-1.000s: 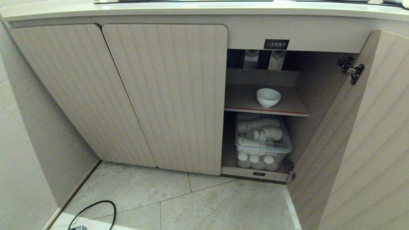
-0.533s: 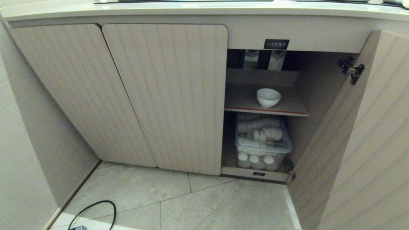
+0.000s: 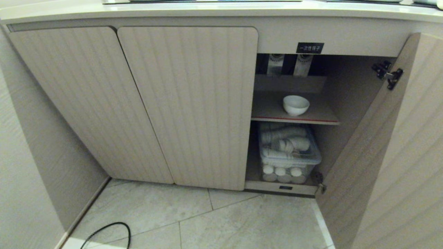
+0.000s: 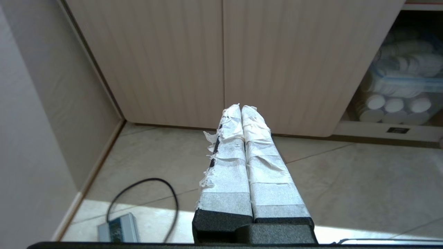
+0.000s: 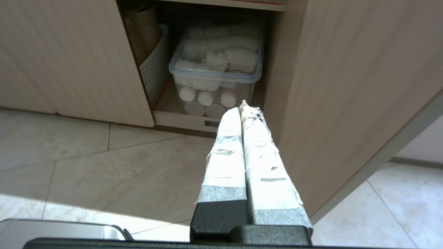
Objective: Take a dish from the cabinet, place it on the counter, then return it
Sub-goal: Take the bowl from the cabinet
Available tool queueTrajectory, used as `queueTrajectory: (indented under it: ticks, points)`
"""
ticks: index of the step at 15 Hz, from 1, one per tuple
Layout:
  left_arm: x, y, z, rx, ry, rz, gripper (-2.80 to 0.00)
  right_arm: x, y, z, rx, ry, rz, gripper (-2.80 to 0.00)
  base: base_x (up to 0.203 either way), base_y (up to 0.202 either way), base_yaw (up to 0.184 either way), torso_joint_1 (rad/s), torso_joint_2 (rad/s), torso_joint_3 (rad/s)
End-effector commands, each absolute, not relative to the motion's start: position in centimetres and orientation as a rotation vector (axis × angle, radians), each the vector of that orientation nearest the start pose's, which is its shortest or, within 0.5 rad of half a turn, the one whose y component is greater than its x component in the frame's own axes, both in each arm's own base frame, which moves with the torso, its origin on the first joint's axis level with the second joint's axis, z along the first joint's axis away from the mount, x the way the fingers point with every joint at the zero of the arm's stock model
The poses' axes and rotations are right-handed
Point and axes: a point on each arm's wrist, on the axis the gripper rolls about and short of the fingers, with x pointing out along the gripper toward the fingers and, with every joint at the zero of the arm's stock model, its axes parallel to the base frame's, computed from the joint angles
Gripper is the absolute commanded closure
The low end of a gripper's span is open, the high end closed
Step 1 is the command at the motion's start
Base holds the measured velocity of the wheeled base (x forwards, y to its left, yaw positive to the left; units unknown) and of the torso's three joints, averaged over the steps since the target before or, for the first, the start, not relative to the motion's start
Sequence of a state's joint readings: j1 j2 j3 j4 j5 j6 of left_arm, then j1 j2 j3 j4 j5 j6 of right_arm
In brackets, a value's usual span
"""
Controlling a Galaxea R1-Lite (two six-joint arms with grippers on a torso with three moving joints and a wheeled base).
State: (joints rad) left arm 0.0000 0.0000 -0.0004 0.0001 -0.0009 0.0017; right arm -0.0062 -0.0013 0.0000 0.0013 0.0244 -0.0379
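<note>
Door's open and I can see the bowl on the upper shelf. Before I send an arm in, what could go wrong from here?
1. The open door stands close beside the opening, so the right gripper, shut and low near the floor, may clip it on the way up.
2. The dish sits back on the shelf under a low top; a glossy bowl may slip.
3. The clear bin of cups juts forward below, and an arm could nudge it.

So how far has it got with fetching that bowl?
One cabinet door stands open. The white bowl sits on the upper shelf, untouched. Both the left gripper and the right gripper are low by the floor, jaws shut and empty. Lifting, setting on the counter and returning all remain.
</note>
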Motion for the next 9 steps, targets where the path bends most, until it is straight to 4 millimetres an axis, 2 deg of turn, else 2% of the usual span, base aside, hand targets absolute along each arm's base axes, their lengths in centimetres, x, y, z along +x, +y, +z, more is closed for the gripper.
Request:
queueTrajectory:
  ticks: [1,6,9]
  points:
    - [-2.29,0.00,7.58,0.002,-0.001,-0.002,0.00,-2.28,0.07,7.53,-0.038,0.001,0.018,0.00,0.000,0.190,-0.012,0.002,0.00,0.000]
    - [-2.29,0.00,7.58,0.003,-0.001,-0.002,0.00,-2.28,0.07,7.53,-0.038,0.001,0.018,0.00,0.000,0.186,-0.011,0.001,0.00,0.006]
    - [-2.28,0.00,7.56,0.002,0.000,-0.002,0.00,-2.28,0.07,7.53,-0.038,0.001,0.018,0.00,0.000,0.060,-0.006,0.001,0.00,0.001]
